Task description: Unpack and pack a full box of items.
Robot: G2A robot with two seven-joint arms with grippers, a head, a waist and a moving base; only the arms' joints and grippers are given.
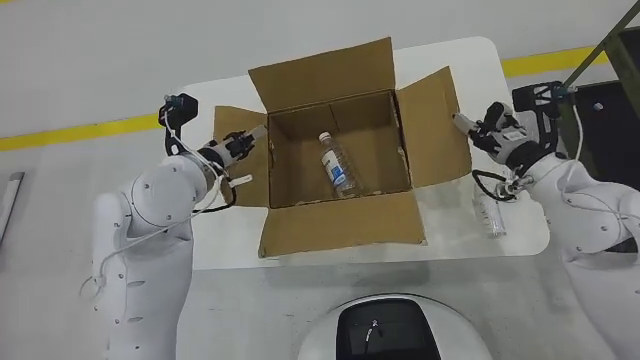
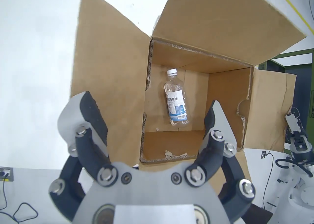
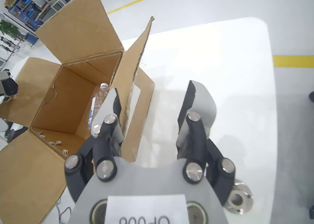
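The cardboard box [image 1: 296, 172] has its flaps [image 1: 340, 224] folded outward, baring the plastic bottle [image 1: 338, 167] lying inside. The left gripper [image 1: 252, 140] and right gripper [image 1: 466, 122] flank the box, fingers wide apart and empty, seemingly ready to unpack.

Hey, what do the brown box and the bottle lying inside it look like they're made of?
The box looks like corrugated cardboard, matte brown: fluted layers show along its cut rim, and one flap edge is torn ragged. The bottle seems to be clear, glossy plastic with a white cap and a printed label, though the look alone can't rule out glass.
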